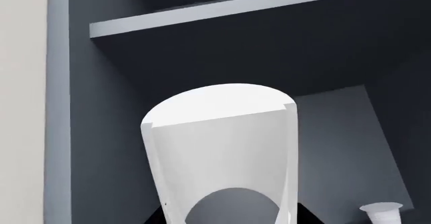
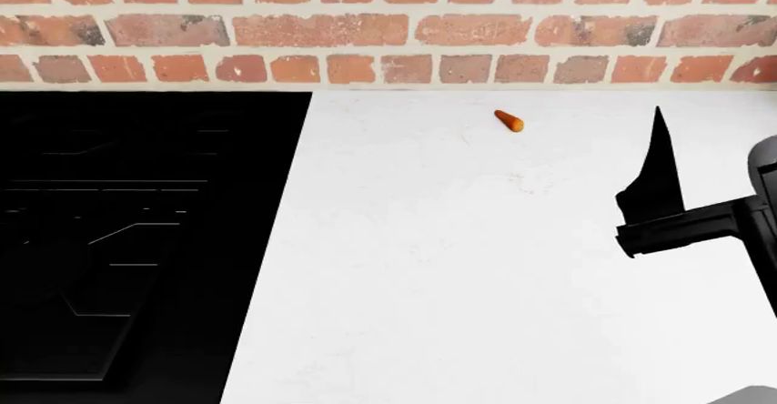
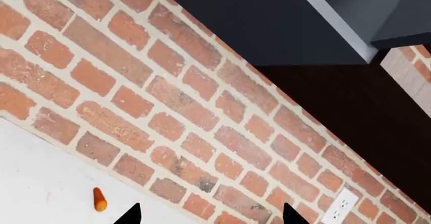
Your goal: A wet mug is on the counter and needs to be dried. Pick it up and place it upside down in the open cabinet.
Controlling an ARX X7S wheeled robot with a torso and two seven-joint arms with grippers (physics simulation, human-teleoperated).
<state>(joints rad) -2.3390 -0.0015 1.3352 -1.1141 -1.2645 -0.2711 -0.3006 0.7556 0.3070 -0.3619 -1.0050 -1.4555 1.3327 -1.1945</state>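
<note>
The white mug (image 1: 219,148) fills the left wrist view, held up inside the dark open cabinet (image 1: 101,133). My left gripper (image 1: 229,220) is shut on it, a black fingertip showing on either side of its near end. The mug's flat far end points toward the cabinet's back, and a grey curved patch shows at its near end. The head view shows neither the mug nor the left gripper. My right gripper (image 3: 210,216) stands open and empty above the white counter (image 2: 486,267), and it also shows at the right edge of the head view (image 2: 650,199).
A pale shelf (image 1: 256,7) crosses the cabinet beyond the mug, and a small white ribbed object (image 1: 382,213) sits low in the cabinet. A tiny orange piece (image 2: 509,121) lies near the brick wall (image 2: 388,22). The black stovetop (image 2: 134,240) adjoins the counter's left.
</note>
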